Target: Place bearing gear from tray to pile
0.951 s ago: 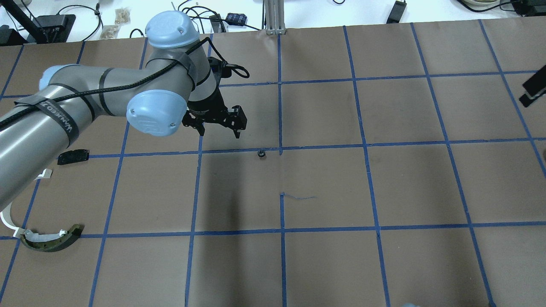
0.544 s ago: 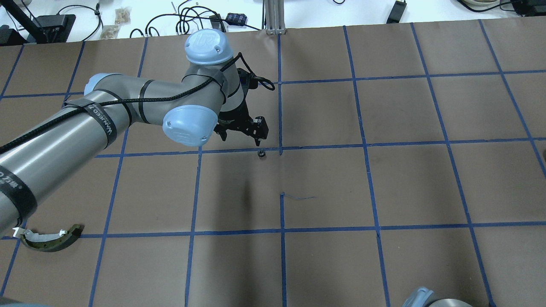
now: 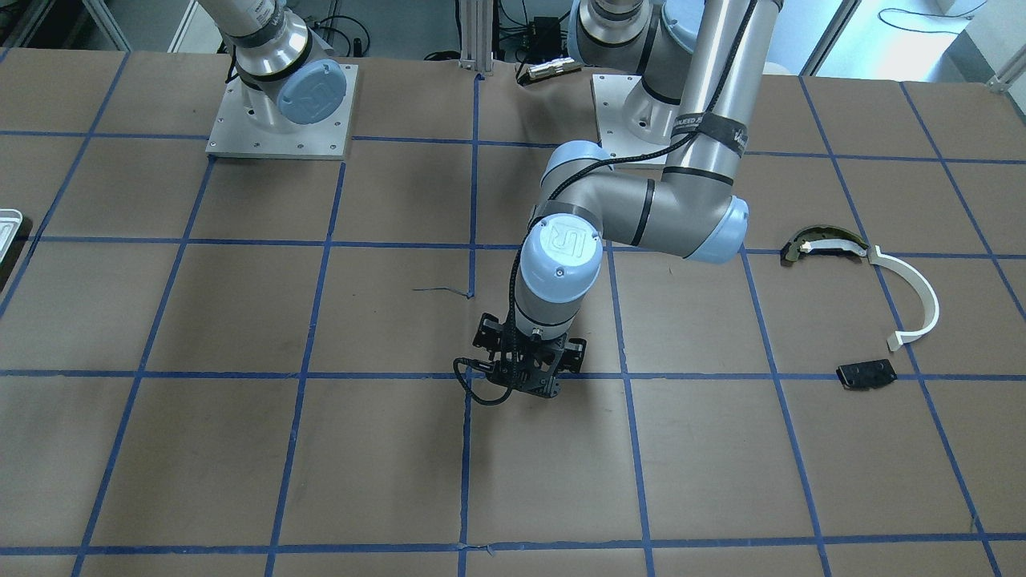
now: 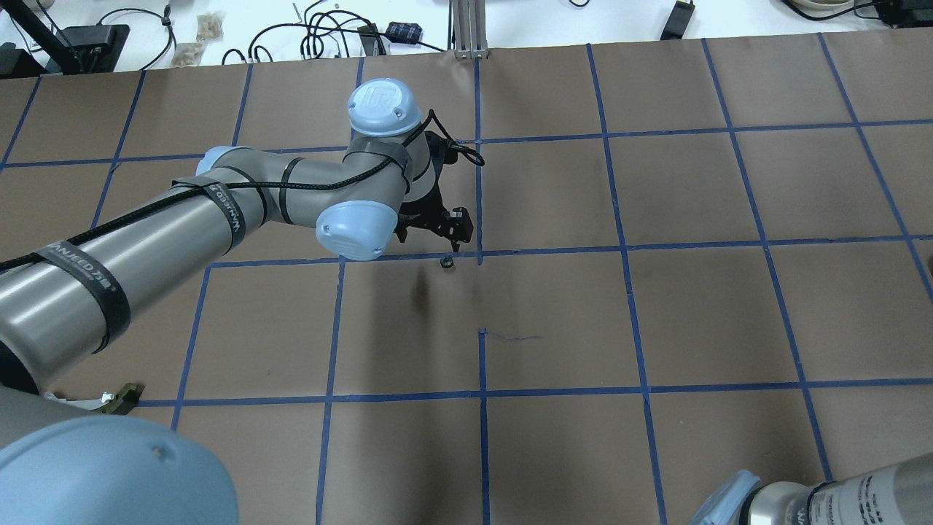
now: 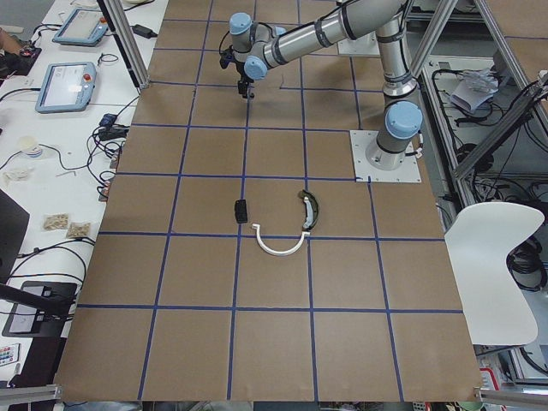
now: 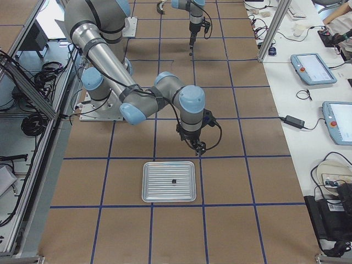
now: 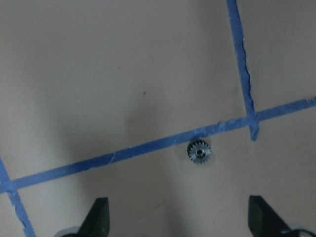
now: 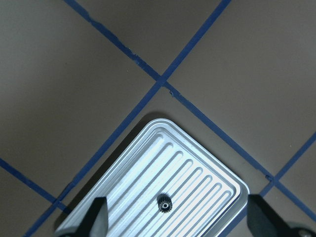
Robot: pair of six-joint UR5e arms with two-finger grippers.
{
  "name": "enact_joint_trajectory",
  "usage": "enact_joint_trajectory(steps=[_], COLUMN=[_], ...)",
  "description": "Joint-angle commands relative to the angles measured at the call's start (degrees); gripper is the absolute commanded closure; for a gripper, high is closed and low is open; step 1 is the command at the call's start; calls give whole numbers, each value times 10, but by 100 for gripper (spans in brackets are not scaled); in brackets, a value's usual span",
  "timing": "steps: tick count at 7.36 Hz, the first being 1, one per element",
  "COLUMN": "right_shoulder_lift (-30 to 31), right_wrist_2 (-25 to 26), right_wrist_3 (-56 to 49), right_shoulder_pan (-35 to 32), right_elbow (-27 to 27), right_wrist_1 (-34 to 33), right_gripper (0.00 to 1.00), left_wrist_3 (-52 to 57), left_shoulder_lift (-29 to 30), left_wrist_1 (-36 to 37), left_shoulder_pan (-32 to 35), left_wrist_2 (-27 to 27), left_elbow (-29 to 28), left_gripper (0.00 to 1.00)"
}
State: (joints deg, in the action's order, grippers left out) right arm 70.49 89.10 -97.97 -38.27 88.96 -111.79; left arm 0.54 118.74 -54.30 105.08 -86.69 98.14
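A small metal bearing gear (image 4: 446, 262) lies on the brown paper beside a blue tape crossing; it also shows in the left wrist view (image 7: 199, 151). My left gripper (image 4: 431, 232) hovers just behind it, open and empty, with both fingers (image 7: 98, 215) apart. A second gear (image 8: 164, 203) lies in the ribbed silvery tray (image 8: 207, 153). My right gripper (image 8: 177, 219) is open and empty above the tray (image 6: 169, 192). The pile lies far to my left: a white arc (image 3: 922, 292), a dark olive curved piece (image 3: 822, 243) and a black plate (image 3: 866, 374).
Blue tape lines grid the brown paper-covered table (image 4: 656, 313). The tray's corner (image 3: 8, 228) shows at the left edge of the front view. Cables and small boxes (image 4: 328, 33) lie beyond the far table edge. The left arm's elbow (image 4: 109, 467) covers most of the pile from overhead.
My left arm has swung right and stretched out, bringing its open gripper close to the gear on the table. The right arm's shoulder has come into the overhead view's bottom right.
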Motion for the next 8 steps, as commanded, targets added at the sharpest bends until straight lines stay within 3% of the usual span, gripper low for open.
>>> enact_joint_trajectory(steps=[1, 3, 5, 6, 7, 8], right_shoulder_lift=[-62, -85, -111, -120, -131, -134], right_wrist_2=[-16, -17, -17, -17, -16, -12], right_wrist_3=[-148, -160, -167, -185, -187, -185], right_shoulder_pan=[10, 31, 45, 46, 48, 56], right_elbow=[-10, -4, -2, -1, -1, 0], right_wrist_1=[-20, -30, -54, -77, -77, -77], right_gripper=[0, 0, 0, 0, 0, 0], left_wrist_3=[2, -2, -6, -3, -2, 0], left_shoulder_lift=[21, 34, 34, 34, 34, 34], left_wrist_1=[11, 11, 11, 11, 7, 5], left_shoulder_pan=[11, 14, 15, 15, 15, 15], left_wrist_2=[0, -2, -3, -1, 0, -1], left_elbow=[0, 1, 3, 3, 3, 3], left_gripper=[0, 2, 11, 29, 54, 88])
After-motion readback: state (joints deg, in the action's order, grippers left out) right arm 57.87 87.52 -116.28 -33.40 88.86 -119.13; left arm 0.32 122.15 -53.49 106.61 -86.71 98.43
